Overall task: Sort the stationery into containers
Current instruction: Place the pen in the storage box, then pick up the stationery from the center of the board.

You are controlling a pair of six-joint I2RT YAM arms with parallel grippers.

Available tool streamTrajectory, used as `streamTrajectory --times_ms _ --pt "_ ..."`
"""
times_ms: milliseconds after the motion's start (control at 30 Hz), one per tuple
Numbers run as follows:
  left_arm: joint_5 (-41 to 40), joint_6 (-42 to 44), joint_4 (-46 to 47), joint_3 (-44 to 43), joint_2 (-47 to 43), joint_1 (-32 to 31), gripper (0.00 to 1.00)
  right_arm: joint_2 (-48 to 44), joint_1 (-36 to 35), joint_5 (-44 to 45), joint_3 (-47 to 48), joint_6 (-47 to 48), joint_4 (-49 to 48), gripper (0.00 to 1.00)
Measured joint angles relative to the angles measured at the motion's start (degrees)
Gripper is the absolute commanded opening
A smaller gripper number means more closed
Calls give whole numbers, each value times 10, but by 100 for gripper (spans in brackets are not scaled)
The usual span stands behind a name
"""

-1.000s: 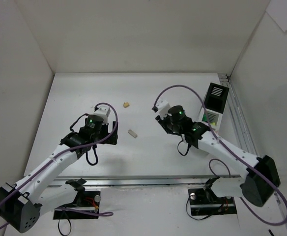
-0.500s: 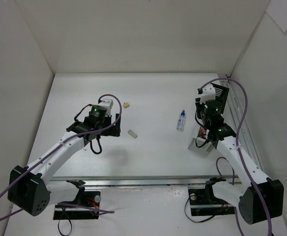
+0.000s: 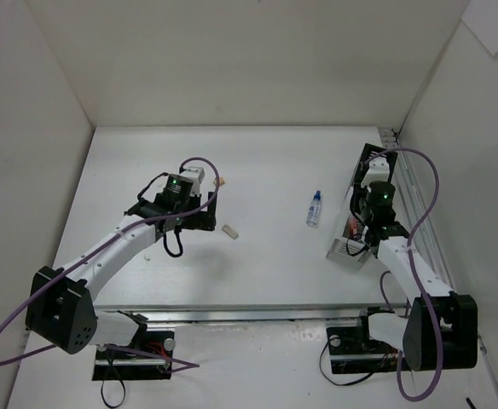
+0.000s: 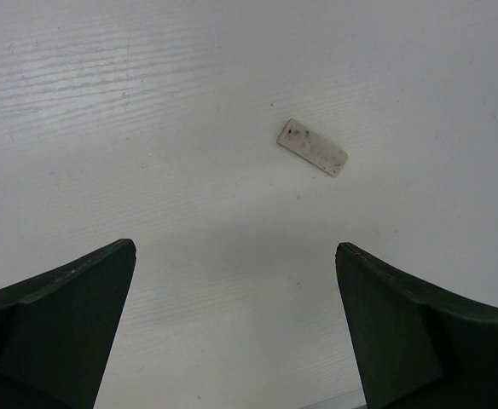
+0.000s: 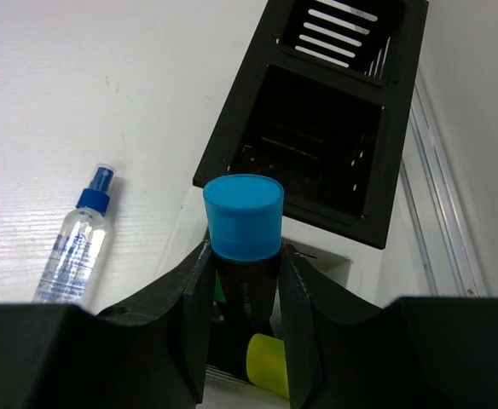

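My right gripper [image 3: 367, 209] is shut on a blue-capped highlighter [image 5: 243, 215], holding it upright over a white section of the organizer [image 3: 344, 249]. A yellow highlighter [image 5: 268, 362] lies in that section below it. The organizer's black section [image 5: 326, 145] is just beyond. A clear spray bottle with a blue nozzle [image 3: 315, 209] lies on the table left of the organizer; it also shows in the right wrist view [image 5: 77, 247]. My left gripper [image 3: 199, 219] is open and empty. A white eraser [image 4: 312, 146] lies ahead of it, apart from the fingers. A tan eraser [image 3: 220, 181] lies farther back.
White walls enclose the table on the left, back and right. A metal rail [image 3: 415, 213] runs along the right side next to the organizer. The white eraser [image 3: 229, 229] lies between the two arms.
My right gripper moved from the table's middle to over the organizer with the highlighter, uncovering the spray bottle. My left gripper swung back and right, closer to the erasers.
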State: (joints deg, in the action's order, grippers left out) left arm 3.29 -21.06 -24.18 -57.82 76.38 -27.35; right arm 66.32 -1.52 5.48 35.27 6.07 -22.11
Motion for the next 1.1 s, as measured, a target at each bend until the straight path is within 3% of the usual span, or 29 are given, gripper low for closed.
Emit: streamTrajectory --times_ms 67,167,300,467,633,733,833,1100 --pt "2 0 0 -4 5 0 99 -1 0 -3 -4 -9 -3 44" --pt "3 0 1 -9 9 0 99 -23 0 -5 -10 -24 -1 98" --pt "4 0 1 -9 8 0 99 -87 1 -5 -2 -26 40 98" --pt "6 0 6 -3 -9 0 99 -146 -4 -30 81 -34 118 98" --pt "9 0 12 14 -43 0 99 -151 -5 -146 118 -82 101 98" --pt "9 -1 10 26 -69 0 99 -85 -25 -204 175 -96 122 98" --pt "7 -1 13 41 -98 0 100 7 -79 -206 226 -112 131 98" --pt "-7 -7 5 62 -145 2 99 197 -242 11 313 -193 243 98"
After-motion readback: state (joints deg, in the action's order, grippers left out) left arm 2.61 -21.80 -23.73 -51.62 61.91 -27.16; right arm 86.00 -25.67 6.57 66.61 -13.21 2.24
